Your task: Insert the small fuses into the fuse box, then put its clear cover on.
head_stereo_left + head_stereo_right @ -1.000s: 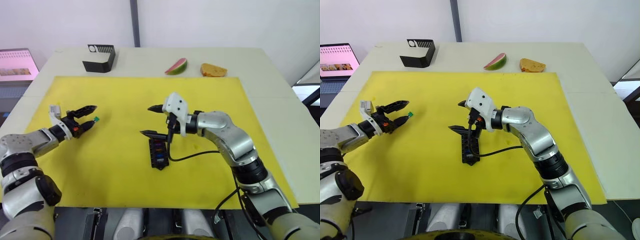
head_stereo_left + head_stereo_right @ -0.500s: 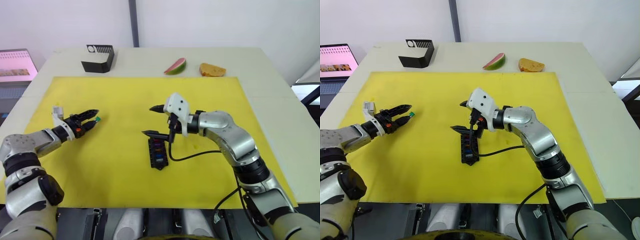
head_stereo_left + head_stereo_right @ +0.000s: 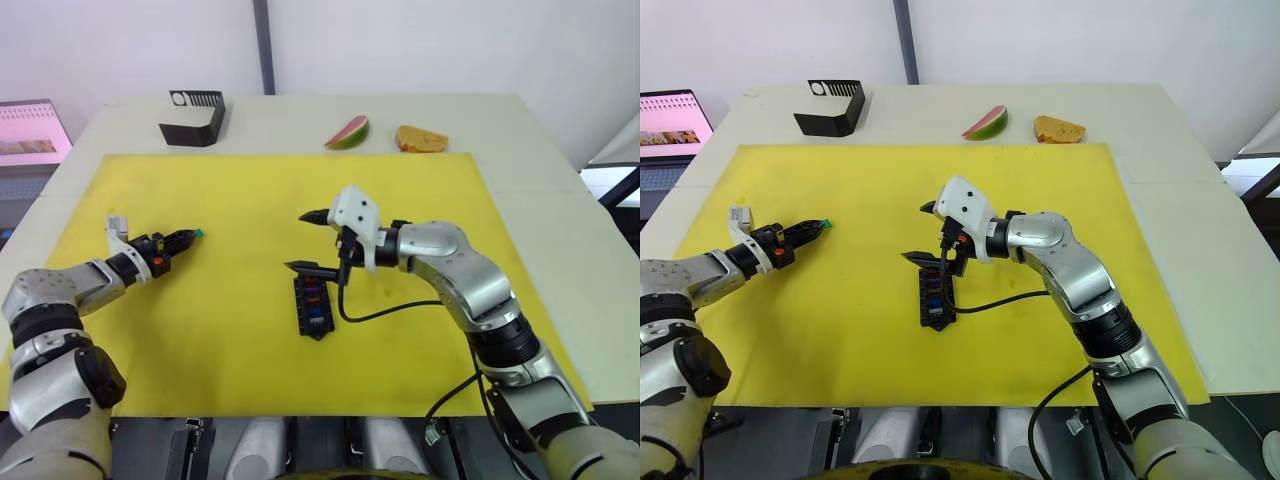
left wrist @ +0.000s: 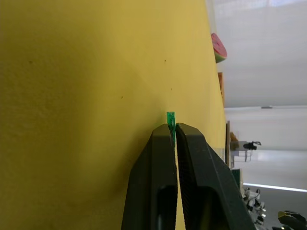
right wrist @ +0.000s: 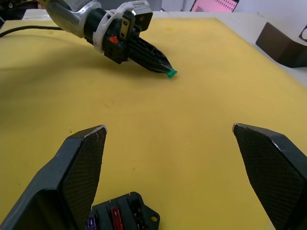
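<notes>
My left gripper is shut on a small teal fuse, which sticks out past the fingertips just above the yellow mat at the left. The black fuse box lies on the mat near the middle, with purple, red and blue fuses seated in its slots. My right gripper hangs open just above the far end of the fuse box, its jaws wide apart and nothing between them. The clear cover is out of view.
The yellow mat covers most of the table. At the far edge stand a larger black box with a white slotted top, a watermelon slice and a piece of bread. A lit screen sits off the table's left.
My left gripper has closed from wide open onto the teal fuse. The right arm has held still over the fuse box.
</notes>
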You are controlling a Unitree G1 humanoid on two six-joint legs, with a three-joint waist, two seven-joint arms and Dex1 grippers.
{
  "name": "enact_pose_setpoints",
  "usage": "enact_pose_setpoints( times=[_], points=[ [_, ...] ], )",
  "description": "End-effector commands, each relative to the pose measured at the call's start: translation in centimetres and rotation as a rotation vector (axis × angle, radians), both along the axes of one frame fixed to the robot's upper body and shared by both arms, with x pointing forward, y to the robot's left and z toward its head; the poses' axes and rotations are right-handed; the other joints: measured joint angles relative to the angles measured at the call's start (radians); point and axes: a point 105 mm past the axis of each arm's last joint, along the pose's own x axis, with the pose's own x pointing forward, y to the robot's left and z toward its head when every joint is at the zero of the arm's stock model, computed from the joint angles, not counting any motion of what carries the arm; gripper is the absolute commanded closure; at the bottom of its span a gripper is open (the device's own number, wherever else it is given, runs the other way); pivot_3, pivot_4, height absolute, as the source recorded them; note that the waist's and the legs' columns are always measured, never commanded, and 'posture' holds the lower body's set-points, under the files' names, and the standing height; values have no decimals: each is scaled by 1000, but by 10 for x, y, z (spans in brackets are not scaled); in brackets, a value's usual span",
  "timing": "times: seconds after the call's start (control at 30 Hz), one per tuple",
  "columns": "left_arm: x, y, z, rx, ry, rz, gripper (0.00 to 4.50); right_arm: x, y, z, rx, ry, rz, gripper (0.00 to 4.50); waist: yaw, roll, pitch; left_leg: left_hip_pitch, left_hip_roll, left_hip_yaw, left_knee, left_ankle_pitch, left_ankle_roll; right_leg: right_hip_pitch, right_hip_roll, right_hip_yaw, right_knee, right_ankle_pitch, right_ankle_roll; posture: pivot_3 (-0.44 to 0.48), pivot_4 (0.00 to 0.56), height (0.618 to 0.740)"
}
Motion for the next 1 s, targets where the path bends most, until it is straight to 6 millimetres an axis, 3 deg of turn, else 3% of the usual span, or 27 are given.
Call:
enact_pose_setpoints(
  times=[0.03,0.27,0.43,0.53,0.7,0.83,1.0],
  points=[
    [-2,-3,3,-21,-3,-16,4434,-1,-2,17,23,-63,8,0,0,0,0,0,0,0,0,0,0,0,0,0,0,0,0,0,150,740],
    [0,-24,45,-35,-146,-86,4434,0,-10,26,90,-46,-38,0,8,-1,0,-3,0,0,1,0,0,-1,0,0,0,0,0,0,150,740],
    [-9,-70,91,-51,-337,-228,4434,-1,-16,44,276,55,-105,0,6,-1,1,-8,0,0,1,1,-1,-6,0,0,0,0,0,0,150,740],
    [-14,-94,108,-71,-423,-276,4434,-3,-16,53,401,157,-130,0,2,-1,1,-12,0,0,2,2,-3,-11,0,0,1,1,1,0,150,740],
    [-33,-120,137,-150,-565,-421,4434,-3,-12,71,604,286,-149,0,-21,-1,1,-12,1,0,2,3,-4,-12,1,0,2,1,1,0,150,740],
    [-35,-126,148,-188,-604,-440,4434,-1,-16,89,782,385,-143,0,-20,-1,1,-12,1,0,1,3,-5,-13,1,0,4,1,1,0,150,740],
    [-40,-142,158,-220,-636,-489,4434,-2,-18,92,840,421,-148,0,-16,-1,1,-12,1,0,2,3,-5,-13,1,0,4,1,1,0,150,740]
  ],
)
